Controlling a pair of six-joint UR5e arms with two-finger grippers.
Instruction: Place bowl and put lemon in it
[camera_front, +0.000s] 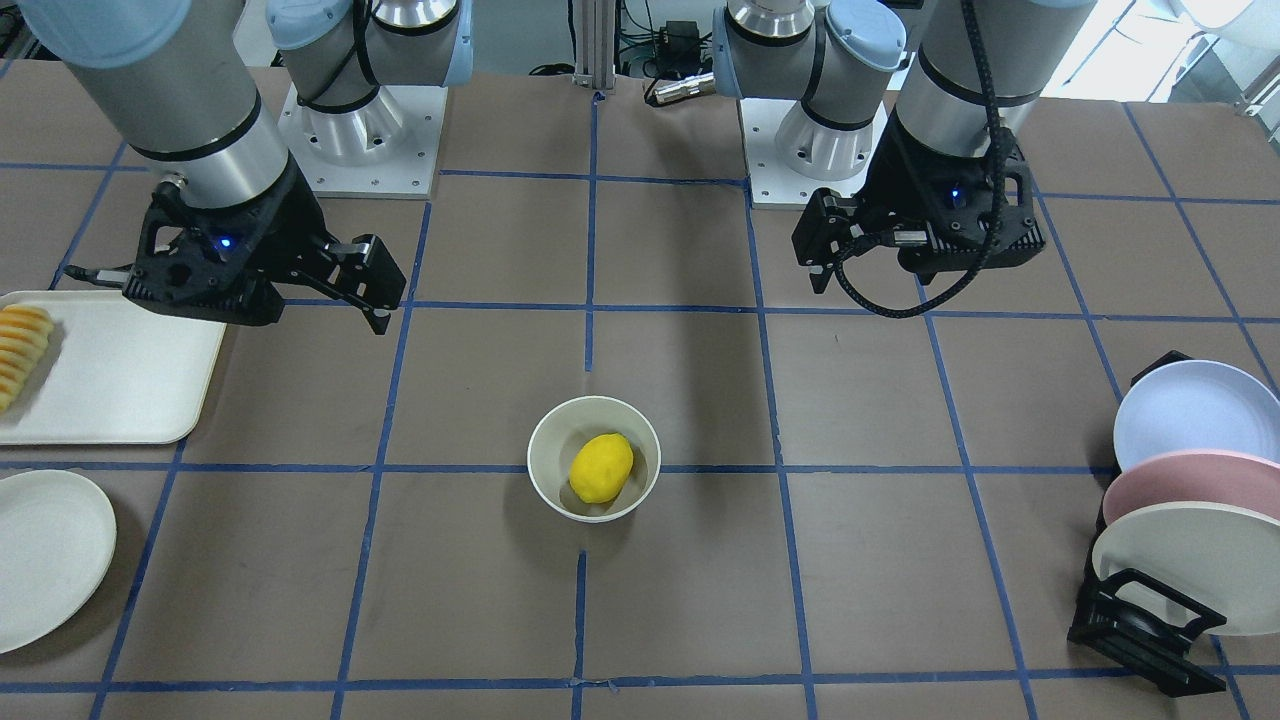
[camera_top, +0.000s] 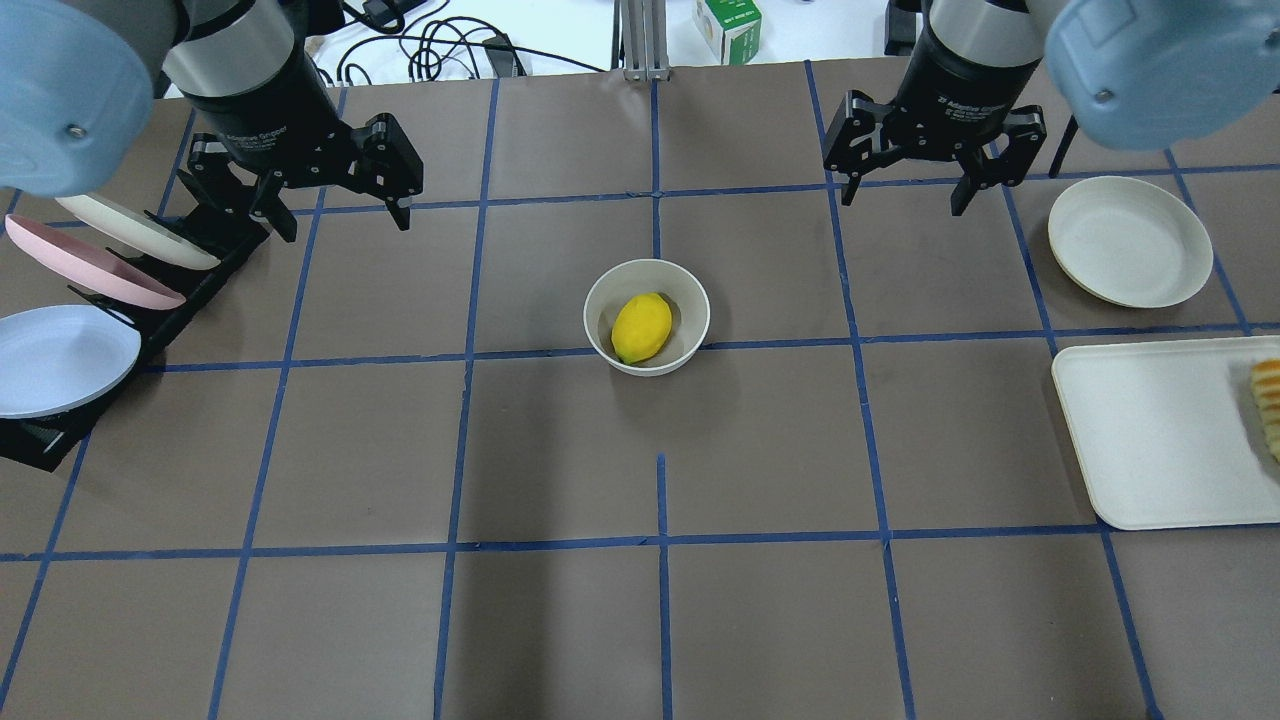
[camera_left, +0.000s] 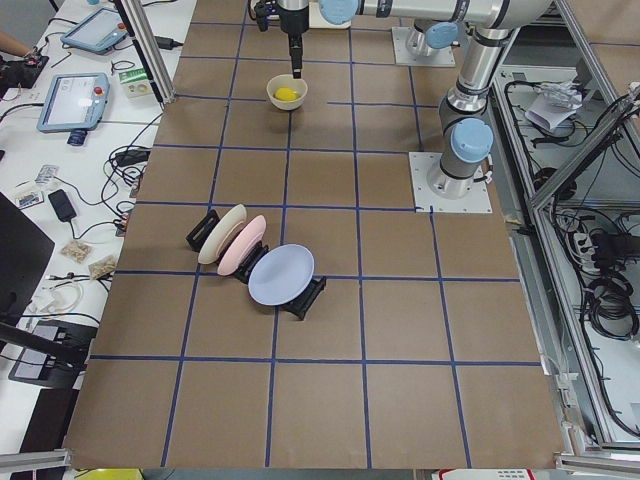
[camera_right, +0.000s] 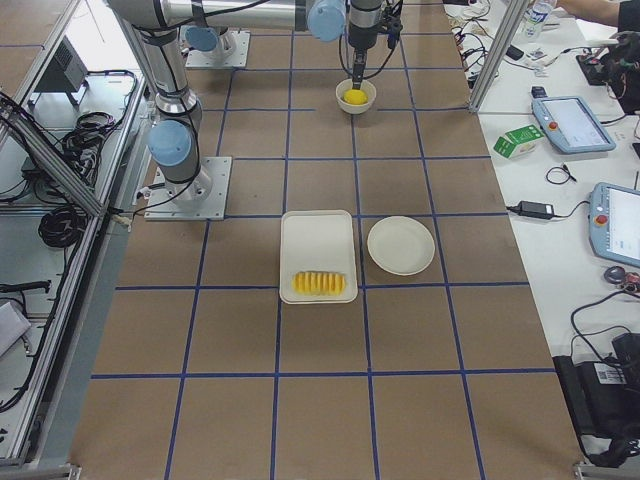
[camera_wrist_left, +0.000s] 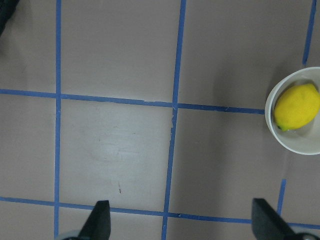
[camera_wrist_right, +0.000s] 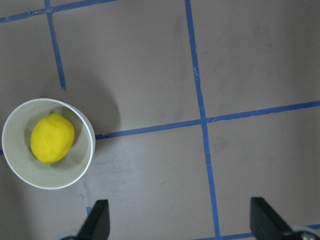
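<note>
The cream-white bowl (camera_top: 682, 298) stands upright at the middle of the table, and the yellow lemon (camera_top: 642, 327) lies inside it. Both show in the front view, bowl (camera_front: 545, 445) and lemon (camera_front: 601, 467). My left gripper (camera_top: 340, 215) is open and empty, raised and well to the bowl's left and beyond it. My right gripper (camera_top: 905, 200) is open and empty, raised to the bowl's right and beyond it. The left wrist view has the bowl (camera_wrist_left: 300, 146) and lemon (camera_wrist_left: 296, 107) at its right edge. The right wrist view has the bowl (camera_wrist_right: 20, 162) and lemon (camera_wrist_right: 52, 138) at its left.
A black rack (camera_top: 215, 240) with a light-blue, a pink and a cream plate stands at the left edge. A flat cream plate (camera_top: 1128, 240) and a white tray (camera_top: 1150, 440) with orange-yellow slices (camera_top: 1268, 400) lie at the right.
</note>
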